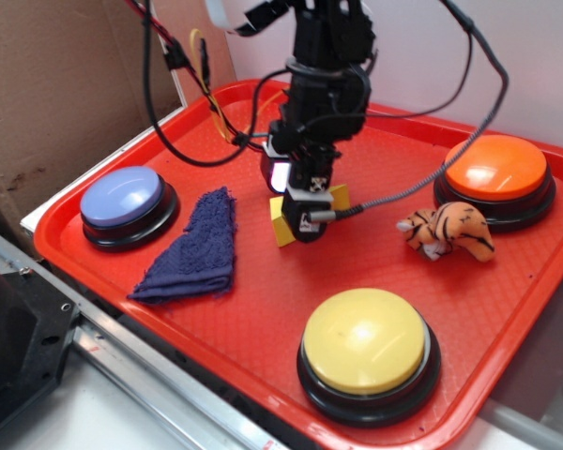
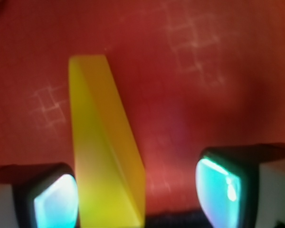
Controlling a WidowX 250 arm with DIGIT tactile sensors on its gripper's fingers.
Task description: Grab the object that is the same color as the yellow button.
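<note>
The object, a small yellow wedge block, lies on the red tray near its middle. In the wrist view the wedge runs between my two fingers, close to the left pad and well apart from the right pad. My gripper is lowered over the wedge and stands open around it. The yellow button, a big dome on a black base, sits at the tray's front right.
A lavender-blue button sits at the tray's left and an orange button at the back right. A plush tiger lies right of the gripper. A folded blue cloth lies left of the wedge. Cables hang on both sides of the arm.
</note>
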